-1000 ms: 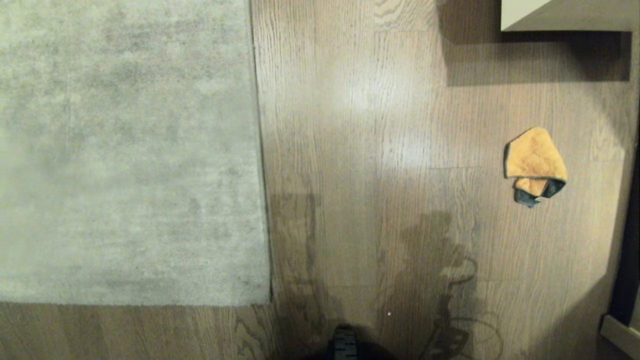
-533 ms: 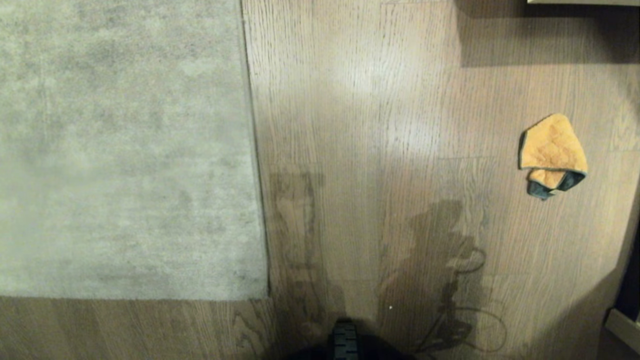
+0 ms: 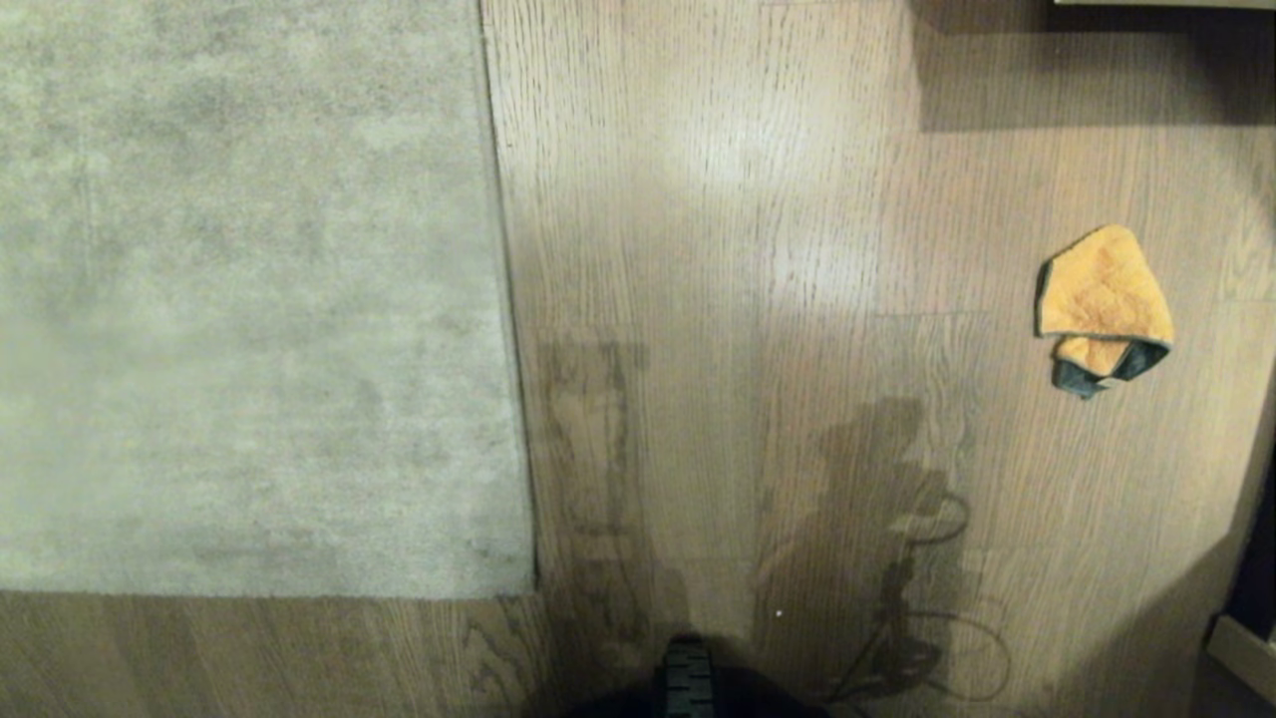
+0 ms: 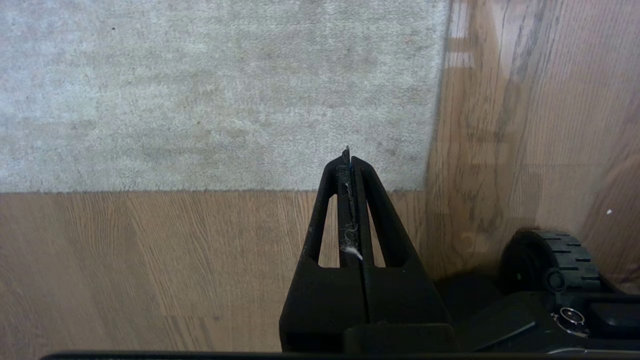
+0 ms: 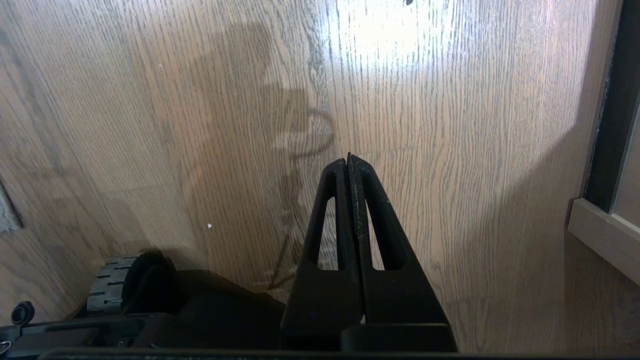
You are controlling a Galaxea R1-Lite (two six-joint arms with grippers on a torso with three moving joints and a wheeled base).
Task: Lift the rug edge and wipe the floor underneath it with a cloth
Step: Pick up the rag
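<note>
Since a second ago my whole view has slid: the camera moved, nothing on the floor [image 3: 718,299] did. Rug edge [image 3: 503,329]: straight border and square corner of a pale grey-beige mottled short-pile rug, lying flat on light brown wood-grain planks with dark grain lines and a soft sheen. Cloth [image 3: 1102,299]: small fuzzy orange rag with dark trim, folded to a rough triangle, well apart from the rug on my right. My left hand [image 4: 347,152] is closed and empty above the rug corner. My right hand [image 5: 348,159] is closed and empty over bare planks.
</note>
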